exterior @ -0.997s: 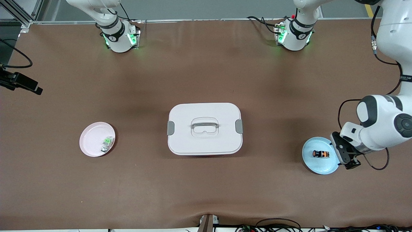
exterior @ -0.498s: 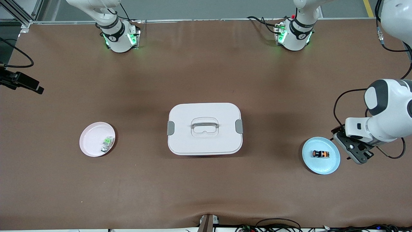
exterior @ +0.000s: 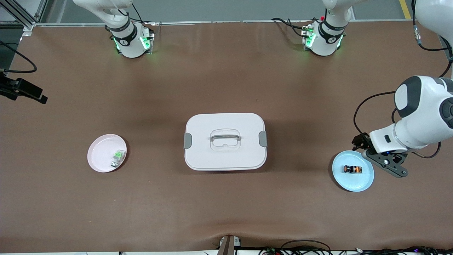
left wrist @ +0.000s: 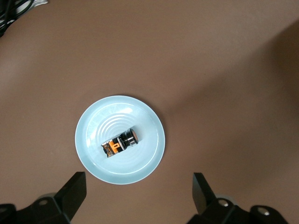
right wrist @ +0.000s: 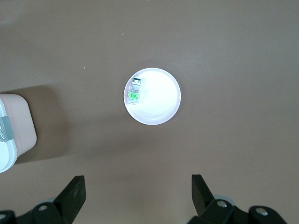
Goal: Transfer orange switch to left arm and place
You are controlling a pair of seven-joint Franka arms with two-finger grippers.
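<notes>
Here the orange switch [exterior: 353, 169] lies on its side in the middle of a pale blue plate [exterior: 354, 184] toward the left arm's end of the table, its orange cap pointing toward the box. The left gripper [exterior: 384, 163] hangs well above the table at the plate's rim, on the side away from the box, with nothing between its jaws; in the left wrist view the two black fingers [left wrist: 74, 189] stand wide apart, and the plate [left wrist: 88, 158] with the switch [left wrist: 120, 142] sits ahead of the gap between them, not inside it. The white box [exterior: 225, 141] with grey latches and a grey handle rests closed at the table's centre, well apart from the switch. Toward the right arm's end lies a pink plate [exterior: 101, 156] holding a small green-and-clear part [exterior: 118, 158]. The right gripper [right wrist: 135, 198] is high up at the table's edge, away from that plate, its jaws spread open and empty, the plate [right wrist: 161, 100] well ahead of them.
</notes>
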